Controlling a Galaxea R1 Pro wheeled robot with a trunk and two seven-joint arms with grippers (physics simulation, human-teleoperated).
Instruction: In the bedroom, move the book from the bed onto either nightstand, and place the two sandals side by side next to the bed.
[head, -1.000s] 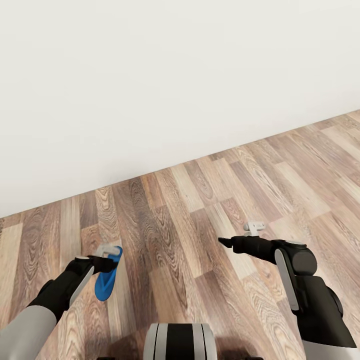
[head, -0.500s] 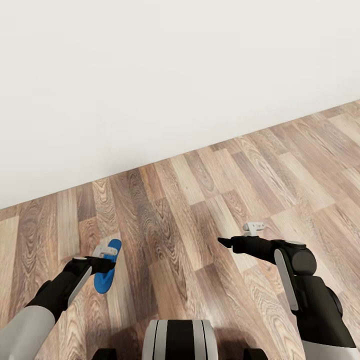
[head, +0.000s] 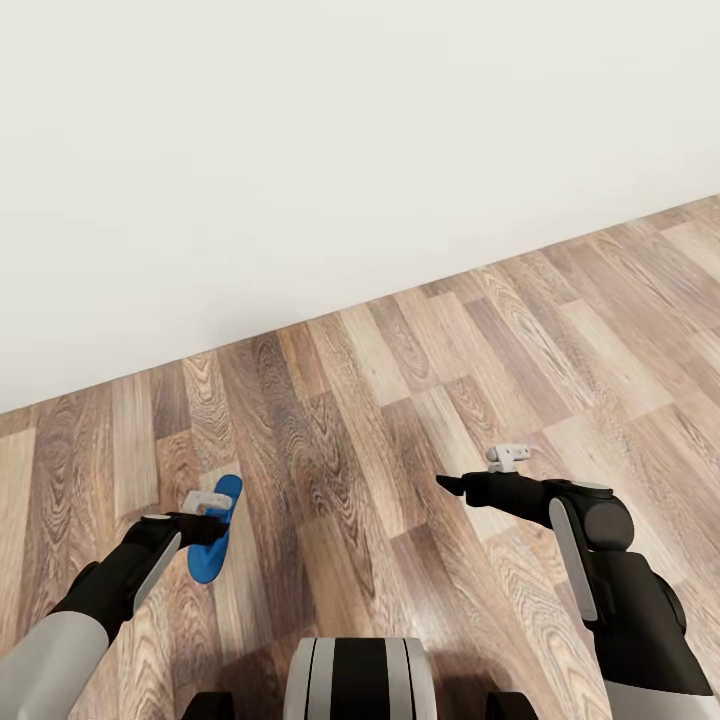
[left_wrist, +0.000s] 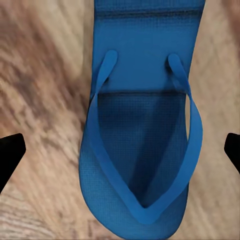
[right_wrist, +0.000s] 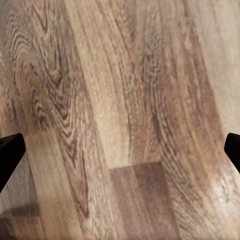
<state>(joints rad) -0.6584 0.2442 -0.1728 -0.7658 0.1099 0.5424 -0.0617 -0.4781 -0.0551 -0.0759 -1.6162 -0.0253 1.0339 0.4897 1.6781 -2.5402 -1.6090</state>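
One bright blue sandal (head: 213, 545) lies flat on the wood-plank floor (head: 400, 400) at the lower left of the head view. My left gripper (head: 205, 522) hovers just above it, pointing down. In the left wrist view the sandal (left_wrist: 142, 125) and its straps lie between the two black fingertips (left_wrist: 10, 152), which stand wide apart and touch nothing: the left gripper (left_wrist: 120, 155) is open. My right gripper (head: 450, 486) reaches out over bare planks, and the right gripper (right_wrist: 120, 155) is open too, with nothing between its fingers. The other sandal, the book, the bed and the nightstand are out of view.
A plain white wall (head: 300, 150) runs across the far side and meets the floor on a slanting line. Bare planks stretch between my arms and off to the right. My own base (head: 358, 680) shows at the lower edge.
The whole picture has shifted: the wall's foot sits a little higher, so the camera moved. The sandal kept its place on the planks. Both grippers have stayed open.
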